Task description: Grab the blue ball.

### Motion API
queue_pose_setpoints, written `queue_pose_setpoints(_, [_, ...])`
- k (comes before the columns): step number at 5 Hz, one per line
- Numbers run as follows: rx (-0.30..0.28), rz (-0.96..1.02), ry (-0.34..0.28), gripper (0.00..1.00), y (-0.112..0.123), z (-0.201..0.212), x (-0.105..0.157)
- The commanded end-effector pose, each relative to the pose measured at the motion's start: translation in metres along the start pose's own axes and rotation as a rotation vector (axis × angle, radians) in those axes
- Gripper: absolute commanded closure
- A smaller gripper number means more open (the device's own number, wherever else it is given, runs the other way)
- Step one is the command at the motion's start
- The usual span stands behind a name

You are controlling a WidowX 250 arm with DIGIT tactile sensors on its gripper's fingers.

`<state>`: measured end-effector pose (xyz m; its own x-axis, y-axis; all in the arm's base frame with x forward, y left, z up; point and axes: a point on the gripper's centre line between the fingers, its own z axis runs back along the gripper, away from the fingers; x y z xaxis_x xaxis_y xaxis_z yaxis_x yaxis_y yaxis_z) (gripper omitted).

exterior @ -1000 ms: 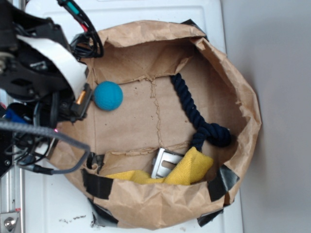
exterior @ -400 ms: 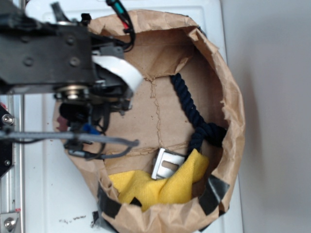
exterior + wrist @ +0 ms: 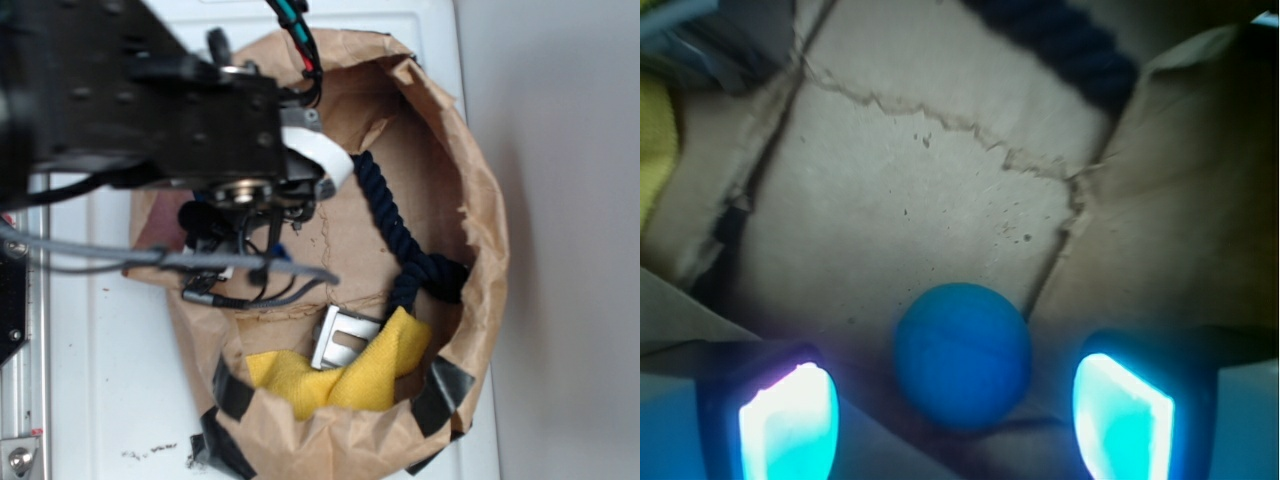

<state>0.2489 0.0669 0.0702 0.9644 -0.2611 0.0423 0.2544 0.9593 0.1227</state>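
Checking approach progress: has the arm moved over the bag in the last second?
Yes. In the exterior view the arm has shifted from the left edge rightward, toward the navy rope, now covering the blue ball.

the arm (image 3: 150,110) hides the blue ball (image 3: 961,355) in the exterior view.

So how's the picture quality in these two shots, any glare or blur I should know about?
Wrist view: soft focus throughout; both fingers glow blown-out cyan, and the blue ball between the open jaws is blurred, sitting in shadow. Exterior view: even lighting, mildly soft; the dark arm hides the ball and the paper bag's left side.
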Motion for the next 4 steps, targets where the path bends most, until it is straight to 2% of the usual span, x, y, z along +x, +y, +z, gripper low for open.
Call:
queue_pose_setpoints(1, [-0.03,0.067,-0.036,0.0,0.029,0.0,0.015])
queue_pose_setpoints(2, [-0.094,0.095,-0.125,0.0,0.027,0.047,0.023])
queue_pose_setpoints(3, [-0.131,0.136,-0.158,0.0,0.03,0.081,0.028])
queue_pose_setpoints(4, [-0.075,0.135,-0.158,0.0,0.024,0.092,0.03])
